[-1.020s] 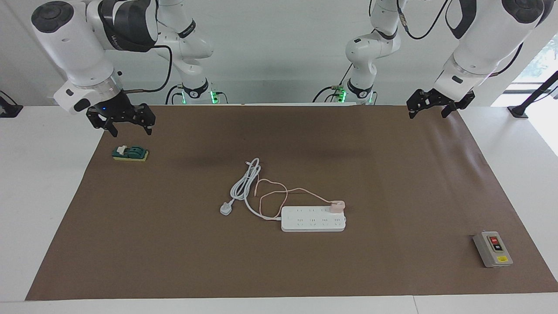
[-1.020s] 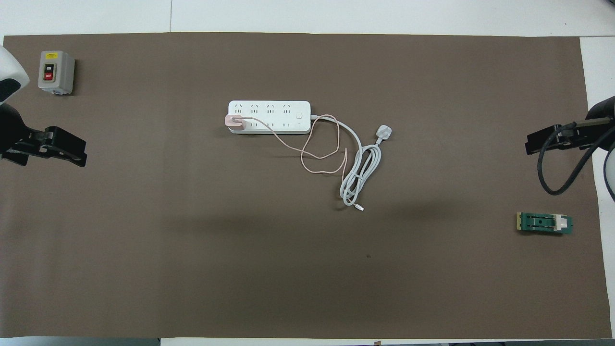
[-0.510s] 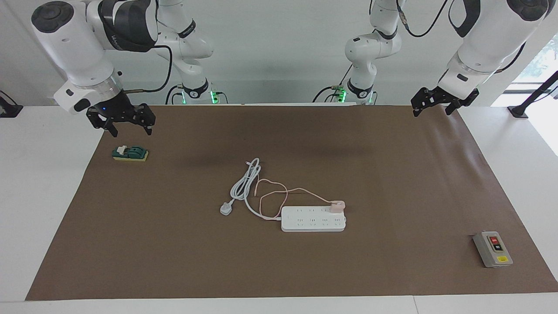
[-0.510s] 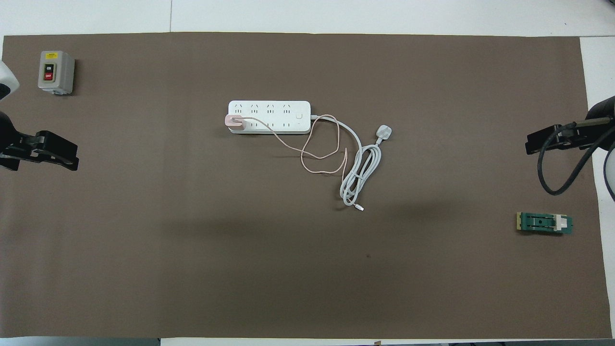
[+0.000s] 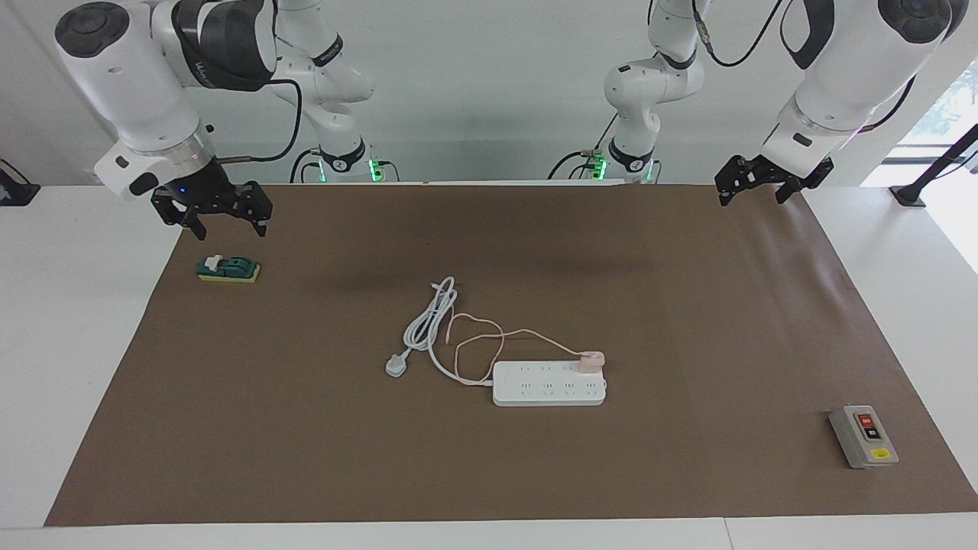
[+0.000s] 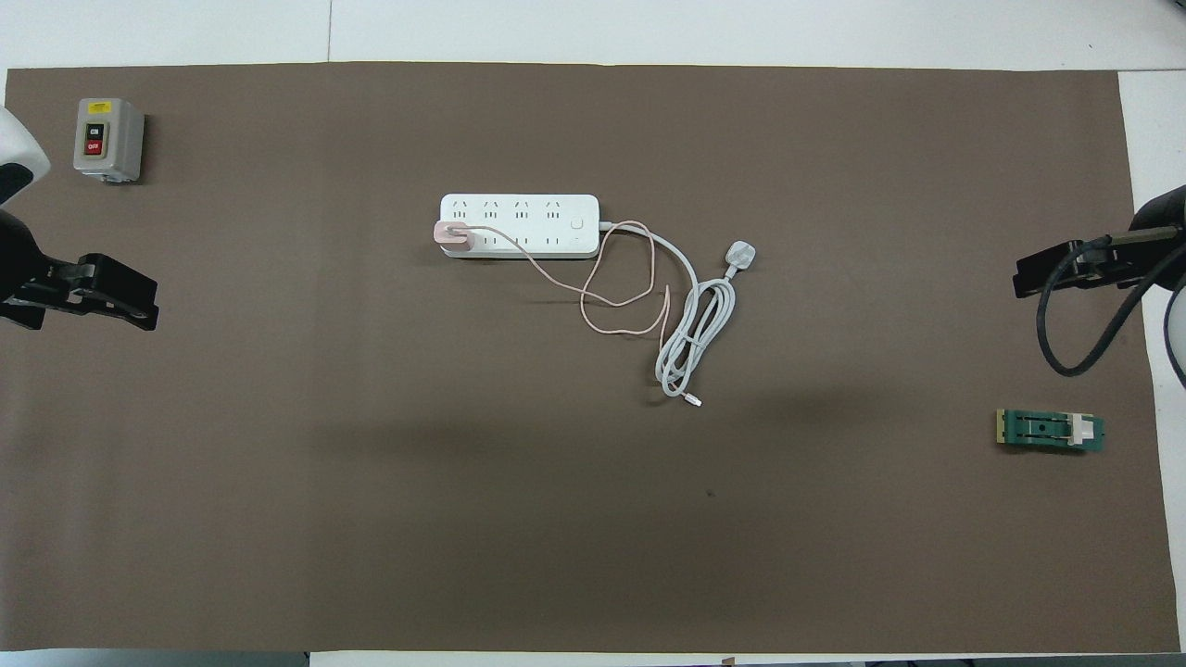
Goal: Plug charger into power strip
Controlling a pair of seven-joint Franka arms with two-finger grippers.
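The white power strip lies flat near the middle of the brown mat; it also shows in the overhead view. The pale-pink charger sits on the strip's end toward the left arm, in the row nearer the robots, also in the overhead view. Its thin pink cable loops over the mat. My left gripper hangs open and empty over the mat's corner near its base, also in the overhead view. My right gripper is open and empty, also in the overhead view.
The strip's thick white cord is coiled beside it and ends in a rounded white plug. A grey box with red and black buttons stands at the left arm's end. A green switch block lies under my right gripper.
My left gripper has drifted slightly toward the table's end and part of the way back. The right arm, the charger and the strip have not moved.
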